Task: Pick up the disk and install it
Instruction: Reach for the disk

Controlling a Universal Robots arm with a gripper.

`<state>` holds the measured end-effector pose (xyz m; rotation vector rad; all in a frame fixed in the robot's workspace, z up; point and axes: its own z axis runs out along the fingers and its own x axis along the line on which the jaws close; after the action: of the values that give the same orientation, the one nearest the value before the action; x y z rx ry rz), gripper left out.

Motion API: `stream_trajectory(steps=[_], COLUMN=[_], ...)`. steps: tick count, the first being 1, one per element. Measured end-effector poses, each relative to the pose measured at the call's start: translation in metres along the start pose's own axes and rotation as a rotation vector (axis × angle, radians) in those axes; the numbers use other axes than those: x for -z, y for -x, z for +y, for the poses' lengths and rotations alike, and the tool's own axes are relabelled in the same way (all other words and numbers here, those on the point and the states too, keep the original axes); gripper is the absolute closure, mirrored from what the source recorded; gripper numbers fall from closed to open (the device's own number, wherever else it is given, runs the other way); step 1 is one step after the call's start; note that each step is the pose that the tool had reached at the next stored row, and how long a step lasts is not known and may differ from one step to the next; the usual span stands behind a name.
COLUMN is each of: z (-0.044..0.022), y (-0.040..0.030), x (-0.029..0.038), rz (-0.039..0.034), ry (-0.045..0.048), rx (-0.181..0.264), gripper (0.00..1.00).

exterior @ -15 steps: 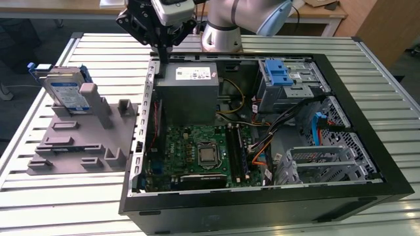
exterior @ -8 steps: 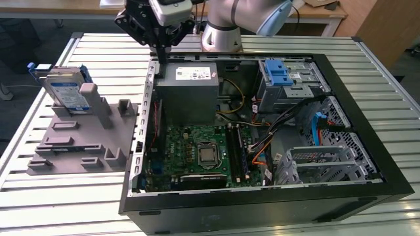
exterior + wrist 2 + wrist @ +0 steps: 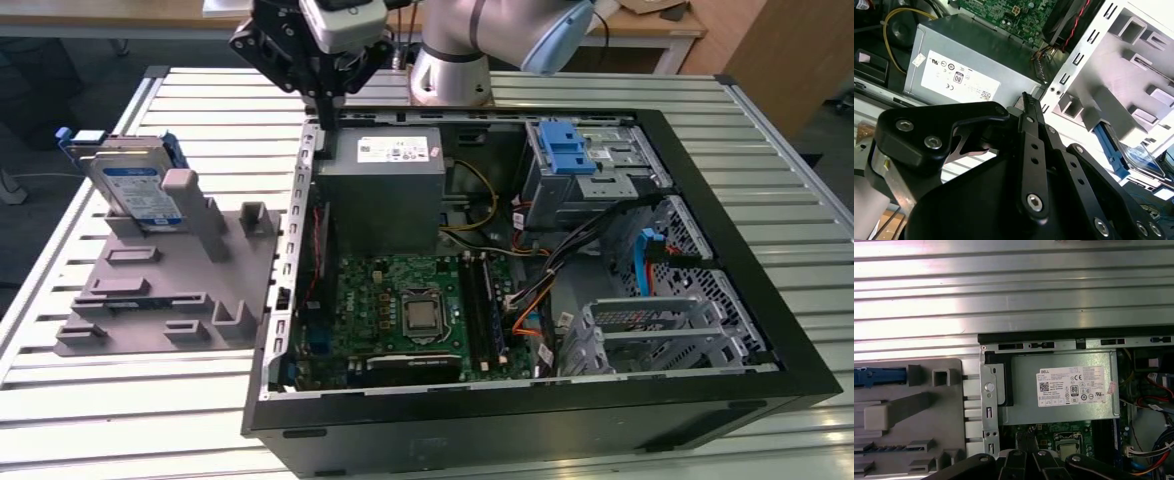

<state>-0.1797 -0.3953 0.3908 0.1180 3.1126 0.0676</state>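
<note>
The disk (image 3: 134, 192), a silver drive with a white-and-blue label and blue rails, stands on edge in the grey holder (image 3: 160, 285) on the exterior view's left. Its blue rail (image 3: 876, 376) shows in the first wrist view, and its blue rail and label (image 3: 1140, 159) in the second. My gripper (image 3: 324, 108) hangs shut and holds nothing, above the back left corner of the open computer case (image 3: 534, 410), well to the right of the disk. In the second wrist view the black fingers (image 3: 1028, 107) lie pressed together over the case's edge.
Inside the case a grey power-supply box (image 3: 387, 185) with a white sticker sits just below my gripper, and the green motherboard (image 3: 414, 315) lies in front of it. A silver bay with a blue latch (image 3: 571, 158) and metal drive cages (image 3: 654, 330) line the right side. The slatted table (image 3: 134, 410) surrounds everything.
</note>
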Motion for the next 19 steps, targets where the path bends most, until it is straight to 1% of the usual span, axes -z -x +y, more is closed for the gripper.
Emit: stream_trajectory(steps=[19], z=[-0.0004], y=[-0.004], x=[-0.0011], rz=[-0.0001], ry=[0.0], rx=[0.0], gripper=[0.89])
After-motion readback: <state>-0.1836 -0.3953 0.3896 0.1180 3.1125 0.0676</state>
